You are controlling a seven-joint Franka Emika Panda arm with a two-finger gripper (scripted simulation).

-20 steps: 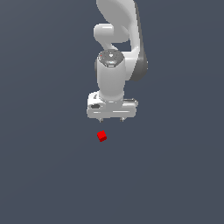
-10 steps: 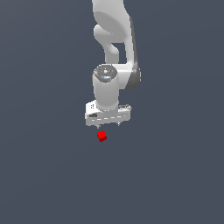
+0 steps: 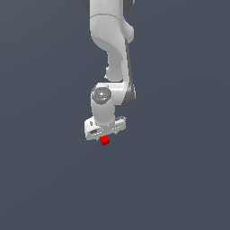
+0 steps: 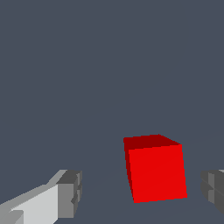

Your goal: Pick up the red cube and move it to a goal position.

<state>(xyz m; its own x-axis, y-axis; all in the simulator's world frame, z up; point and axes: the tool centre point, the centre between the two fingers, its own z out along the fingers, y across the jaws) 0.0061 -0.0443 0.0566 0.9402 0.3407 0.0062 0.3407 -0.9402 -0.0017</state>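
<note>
**Grasp Approach: End Effector Astride the Red Cube**

**Surface.** A flat, uniform dark grey surface (image 3: pixel 179 179) fills both views. No goal marker shows on it.

**Arm.** The white Franka Panda arm (image 3: pixel 110 40) descends from the top of the exterior view, its wrist pointing straight down at the surface.

**End effector.** The end effector (image 4: pixel 139 192) is spread wide and holds nothing. In the wrist view one fingertip (image 4: pixel 70 193) stands well clear of the cube on one side, and the other fingertip (image 4: pixel 213 186) stands just beside it on the opposite side. Neither pad touches the cube. In the exterior view the fingers are mostly hidden behind the hand body.

**Red cube.** The red cube (image 4: pixel 155 171) rests on the surface between the fingers, nearer one finger than the other, and slightly rotated relative to the line between the pads. In the exterior view it shows just under the hand.

**Handling assessment.**
- The cube appears rigid, with flat matte faces; it should not deform under clamping force.
- Being much smaller than the hand, it is probably light.
- Matte faces suggest adequate friction; slip risk is judged low.

**Recommended hold.** Grip two opposite vertical faces, pads near mid-height. Because the cube sits off-centre and slightly turned, the nearer finger would probably make contact first and may nudge or rotate the cube as the pads close.
</note>
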